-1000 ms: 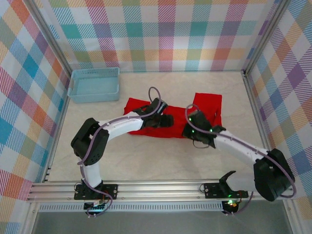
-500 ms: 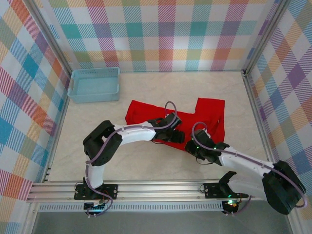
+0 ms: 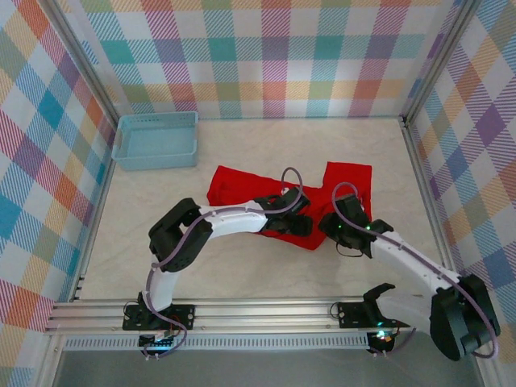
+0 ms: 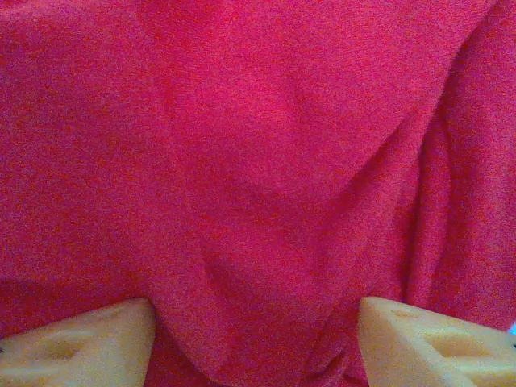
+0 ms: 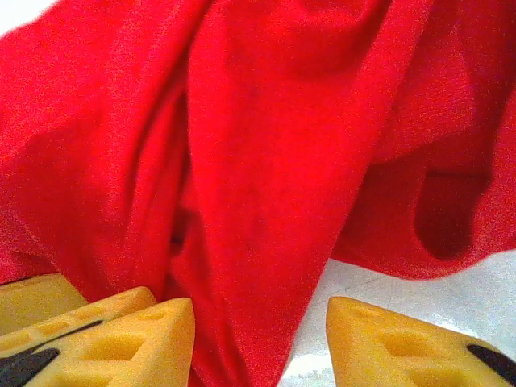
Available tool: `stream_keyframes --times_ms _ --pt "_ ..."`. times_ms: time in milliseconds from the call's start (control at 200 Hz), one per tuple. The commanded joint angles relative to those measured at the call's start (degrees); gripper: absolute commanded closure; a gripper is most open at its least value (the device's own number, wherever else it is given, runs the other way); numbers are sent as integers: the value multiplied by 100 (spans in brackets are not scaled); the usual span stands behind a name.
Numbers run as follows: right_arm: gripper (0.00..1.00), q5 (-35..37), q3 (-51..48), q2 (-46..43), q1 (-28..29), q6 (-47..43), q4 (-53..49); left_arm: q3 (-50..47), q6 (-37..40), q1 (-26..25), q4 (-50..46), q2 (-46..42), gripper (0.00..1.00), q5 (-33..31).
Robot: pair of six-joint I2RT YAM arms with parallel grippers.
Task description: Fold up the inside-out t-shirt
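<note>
From above, the inside-out t-shirt (image 3: 234,187) lies bunched across the middle of the table (image 3: 242,274), well apart from the blue basket (image 3: 156,139). Over the last second the left gripper (image 3: 300,219) has slid rightward along the shirt's near edge and now sits on the cloth just beside the right gripper (image 3: 337,227), which dipped toward the near side and has come back to the shirt's near right corner. The near hem now reaches a little further toward the arms. In the left wrist view the fingertips (image 4: 76,343) stand wide apart, with wrinkled red cloth spread across the gap; I read them as released, resting over the cloth rather than pinching it. In the right wrist view the jaws have just parted: the fingertips (image 5: 387,339) are separated, bare table shows between them, and a loose fold hangs by the left one, so the hem looks let go. The shirt probably still needs flattening before any clean fold
</note>
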Motion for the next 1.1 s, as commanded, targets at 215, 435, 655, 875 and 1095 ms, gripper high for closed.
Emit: stream_keyframes --times_ms 215,435,655,875,1095 --pt "64 -347 295 1025 -173 -342 375 252 69 -66 -243 240 63 -179" --pt "96 83 -330 175 -181 -227 8 -130 -30 -40 -49 -158 94 -423" --pt "96 -404 -1093 -615 -167 185 -34 -773 -280 4 775 -754 100 -331" --pt "67 -286 -737 -1039 -53 -318 -963 -1581 -300 -78 1476 -1406 100 -177" --pt "61 -74 276 -1533 82 -1047 -1725 -2080 -350 -147 1740 -1644 100 -206"
